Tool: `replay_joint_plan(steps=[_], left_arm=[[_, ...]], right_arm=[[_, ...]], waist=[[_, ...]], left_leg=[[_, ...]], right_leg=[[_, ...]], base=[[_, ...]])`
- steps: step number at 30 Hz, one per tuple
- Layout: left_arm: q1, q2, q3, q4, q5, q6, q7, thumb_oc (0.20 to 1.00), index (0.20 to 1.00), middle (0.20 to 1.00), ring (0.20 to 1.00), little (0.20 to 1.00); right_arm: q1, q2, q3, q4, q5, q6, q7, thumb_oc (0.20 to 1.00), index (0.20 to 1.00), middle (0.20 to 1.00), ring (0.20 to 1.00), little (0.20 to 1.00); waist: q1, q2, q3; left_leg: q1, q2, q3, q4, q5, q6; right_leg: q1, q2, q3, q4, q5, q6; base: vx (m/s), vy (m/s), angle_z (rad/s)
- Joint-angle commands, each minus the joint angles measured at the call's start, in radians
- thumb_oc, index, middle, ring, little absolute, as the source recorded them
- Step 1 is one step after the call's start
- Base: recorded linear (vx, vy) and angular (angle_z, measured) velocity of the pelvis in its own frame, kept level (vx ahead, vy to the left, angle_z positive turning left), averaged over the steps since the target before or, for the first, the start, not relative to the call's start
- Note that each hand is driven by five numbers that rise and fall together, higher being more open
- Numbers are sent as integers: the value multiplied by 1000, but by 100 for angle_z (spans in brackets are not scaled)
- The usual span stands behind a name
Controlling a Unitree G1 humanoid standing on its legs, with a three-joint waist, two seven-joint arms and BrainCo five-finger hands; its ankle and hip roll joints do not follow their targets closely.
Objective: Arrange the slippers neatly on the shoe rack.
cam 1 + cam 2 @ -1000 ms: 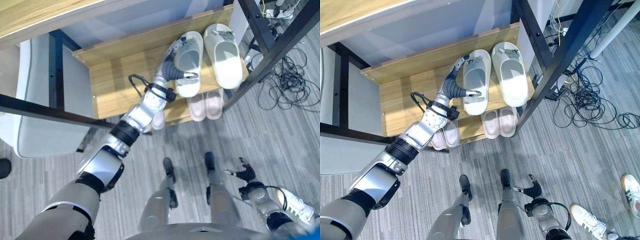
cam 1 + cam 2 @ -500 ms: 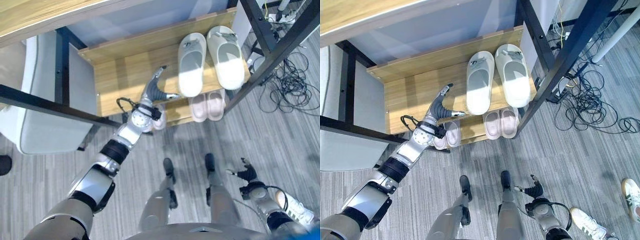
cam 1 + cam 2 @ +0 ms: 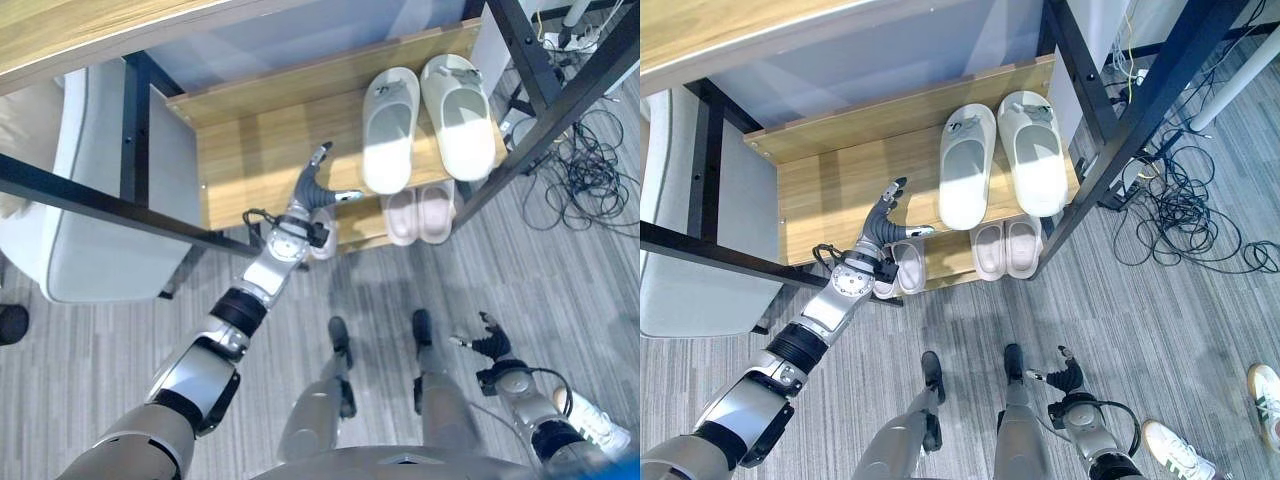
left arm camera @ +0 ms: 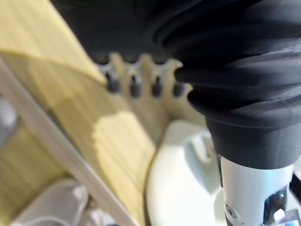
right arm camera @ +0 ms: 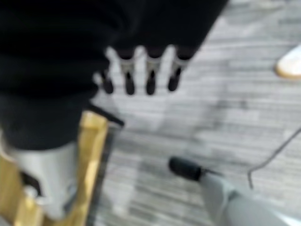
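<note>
- While the pale slippers [image 3: 428, 124] lie side by side on the upper shelf [image 3: 255, 160] of the shoe rack, toes inward, the pair looks close to aligned.
- Left robot hand [image 3: 314, 188]: fingers straight and spread, thumb out, holding nothing; it hovers over bare shelf, just beside the nearer slipper [image 3: 964, 166].
- Right robot hand [image 3: 1064, 376]: low by the floor [image 3: 1160, 330], relaxed, empty, idle.
- Pink pairs [image 3: 1006, 247] sit on the lower shelf.
- Handling note: if any correction remains, nudge the nearer slipper's side with flat fingers, lightly, so heels and toes match its partner without disturbing that one.
</note>
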Motion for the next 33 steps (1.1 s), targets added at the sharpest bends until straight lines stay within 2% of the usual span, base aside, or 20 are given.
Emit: replay_joint_plan(steps=[1, 13, 18, 33], left_arm=[[-61, -22, -25, 16, -15, -40, -20, 1000, 1000, 1000, 1000, 1000], [-79, -91, -64, 60, -30, -38, -13, 1000, 1000, 1000, 1000, 1000], [-114, -149, -93, 85, -78, -45, -17, 1000, 1000, 1000, 1000, 1000], [-162, -216, -138, 117, -109, -49, -17, 1000, 1000, 1000, 1000, 1000]], right_arm=[[-16, -7, 20, -23, -16, -8, -6, 1000, 1000, 1000, 1000, 1000], [-47, -23, 42, -24, -17, -8, -13, 1000, 1000, 1000, 1000, 1000], [-54, -30, 48, -30, -12, -7, -18, 1000, 1000, 1000, 1000, 1000], [-61, -28, 65, 8, 6, -9, -15, 1000, 1000, 1000, 1000, 1000]], waist=[[5, -15, 1], [-2, -7, 14], [-12, -5, 12], [-25, -2, 5]], left_leg=[[6, -17, -98, 8, -88, -24], [3, -17, -90, 8, -83, -24], [-2, -20, -86, 8, -83, -23], [-1, -21, -81, 8, -87, -20]], right_leg=[[-56, -70, -51, 80, -79, 47], [-67, -70, -39, 82, -74, 47], [-74, -70, -30, 82, -74, 47], [-81, -71, -25, 88, -74, 46]], base=[[0, 0, 0], [0, 0, 0], [0, 0, -1], [0, -1, -3]])
